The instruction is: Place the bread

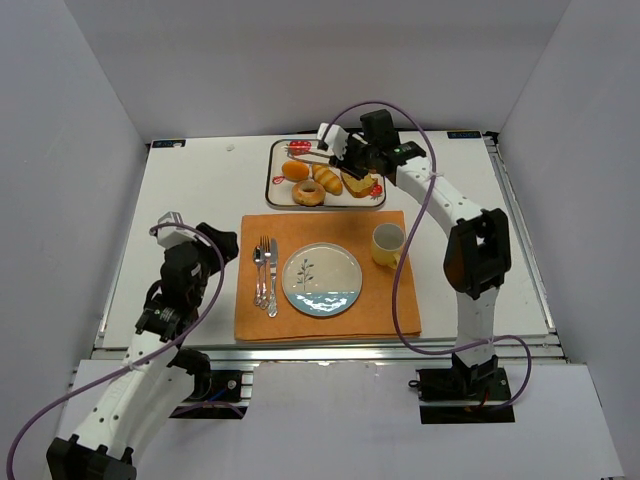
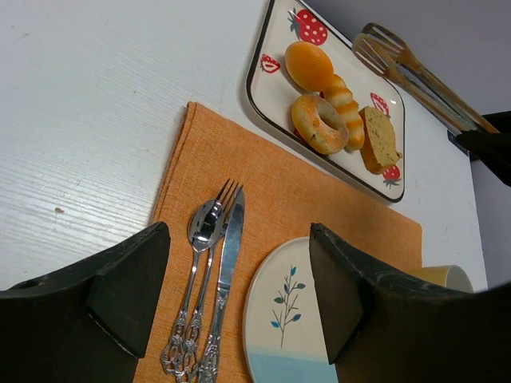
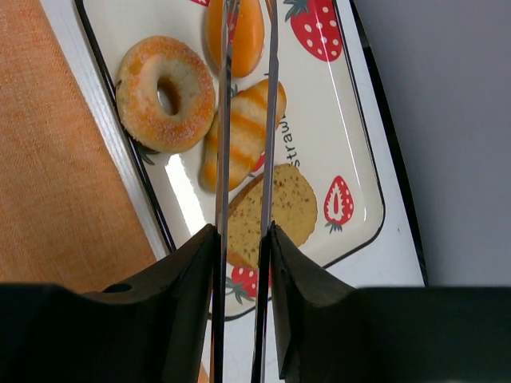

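Note:
The oval golden-orange roll [image 1: 295,170] and the ring-shaped bagel [image 1: 308,193] lie on a strawberry-print tray [image 1: 276,188] at the back of the table. Both also show in the right wrist view, roll [image 3: 249,36] and bagel [image 3: 140,76], and in the left wrist view, roll [image 2: 309,65] and bagel [image 2: 335,142]. My right gripper [image 1: 350,156] [image 3: 243,231] is shut on a pair of metal tongs [image 3: 223,120], whose arms reach out above the tray toward the roll. The tong tips run out of the right wrist view. My left gripper [image 1: 215,243] [image 2: 238,231] is open and empty, left of the placemat.
A striped pastry [image 1: 327,179] and a cake slice [image 1: 357,184] share the tray. An orange placemat [image 1: 390,310] holds a round leaf-print plate [image 1: 322,280], cutlery [image 1: 265,275] on its left and a yellow cup [image 1: 388,243] on its right. White walls enclose the table.

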